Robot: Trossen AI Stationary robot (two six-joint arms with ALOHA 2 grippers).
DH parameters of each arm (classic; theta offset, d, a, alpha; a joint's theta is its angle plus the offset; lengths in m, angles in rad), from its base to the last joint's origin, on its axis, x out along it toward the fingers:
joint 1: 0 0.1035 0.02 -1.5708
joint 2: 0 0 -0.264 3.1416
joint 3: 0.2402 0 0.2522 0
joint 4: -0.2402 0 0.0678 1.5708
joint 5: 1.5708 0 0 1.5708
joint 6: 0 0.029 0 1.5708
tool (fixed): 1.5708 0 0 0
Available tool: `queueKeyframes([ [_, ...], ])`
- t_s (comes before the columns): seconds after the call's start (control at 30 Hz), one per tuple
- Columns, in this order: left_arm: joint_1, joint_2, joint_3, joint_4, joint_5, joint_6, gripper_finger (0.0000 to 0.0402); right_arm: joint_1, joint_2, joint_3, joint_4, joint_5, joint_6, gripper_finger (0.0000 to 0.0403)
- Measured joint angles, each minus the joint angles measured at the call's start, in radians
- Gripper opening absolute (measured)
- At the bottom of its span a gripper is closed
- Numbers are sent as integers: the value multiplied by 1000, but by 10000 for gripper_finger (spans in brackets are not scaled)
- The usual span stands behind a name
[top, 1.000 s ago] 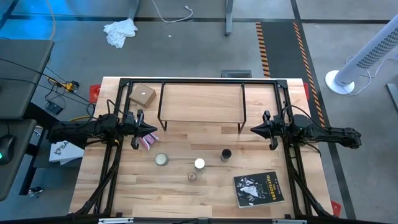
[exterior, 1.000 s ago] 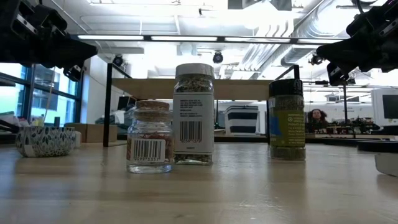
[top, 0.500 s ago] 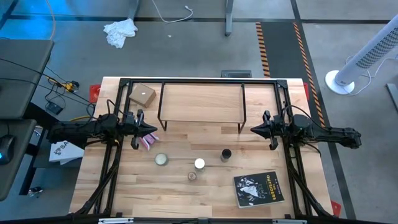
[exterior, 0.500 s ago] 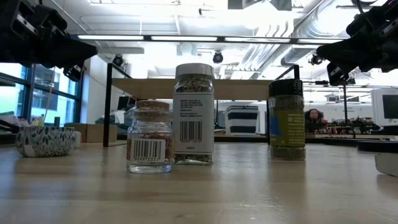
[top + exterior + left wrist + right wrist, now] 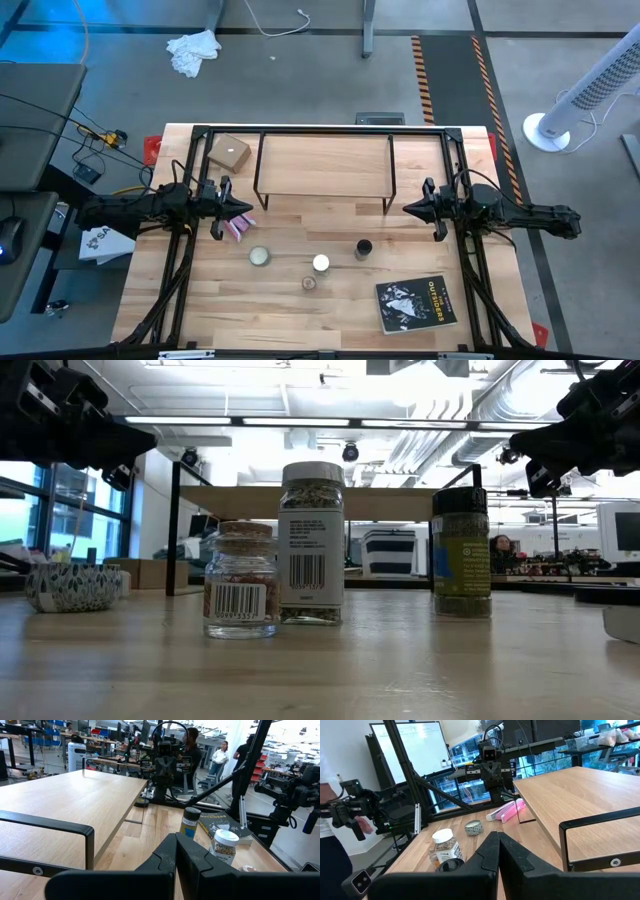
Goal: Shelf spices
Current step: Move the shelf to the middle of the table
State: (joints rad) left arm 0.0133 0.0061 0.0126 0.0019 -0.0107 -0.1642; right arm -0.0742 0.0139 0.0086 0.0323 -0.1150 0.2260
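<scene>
Three spice jars stand upright on the wooden table, each on its base: a white-capped jar (image 5: 320, 263) (image 5: 311, 543), a dark-capped jar (image 5: 363, 249) (image 5: 461, 552), and a small clear cork-topped glass (image 5: 309, 283) (image 5: 240, 580). The shelf (image 5: 325, 166), a wood top on thin black legs, stands at the far side. My left gripper (image 5: 246, 209) (image 5: 175, 845) hovers shut near the shelf's left end. Shut as well, my right gripper (image 5: 408, 209) (image 5: 497, 842) hovers near the shelf's right end. Neither touches anything.
A flat round patterned tin (image 5: 259, 257) sits left of the jars, a pink packet (image 5: 238, 228) below my left gripper, a dark book (image 5: 416, 303) at the near right, and a brown box (image 5: 229, 152) in the far left corner. A black frame (image 5: 325, 130) borders the table.
</scene>
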Motion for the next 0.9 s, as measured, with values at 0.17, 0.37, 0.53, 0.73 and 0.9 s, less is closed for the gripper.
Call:
queueKeyframes([
  [0.17, 0, 0, -1, 22, -8, 8, 1, 0, 0, 0, 0, 0, 0, 0],
  [0.37, -1, 0, -1, 138, -24, -34, 1, 0, 0, 0, 0, 1, 0, 0],
  [0.53, -1, 0, -1, 182, -28, -324, 1, 0, 0, 0, 0, 1, 0, 0],
  [0.73, 2, 9, -1, 284, -141, -438, 1, 0, 0, 0, 0, 1, 0, 0],
  [0.9, 5, 87, 71, 345, -22, -489, 1, 0, 0, 0, 0, 1, 0, 0],
])
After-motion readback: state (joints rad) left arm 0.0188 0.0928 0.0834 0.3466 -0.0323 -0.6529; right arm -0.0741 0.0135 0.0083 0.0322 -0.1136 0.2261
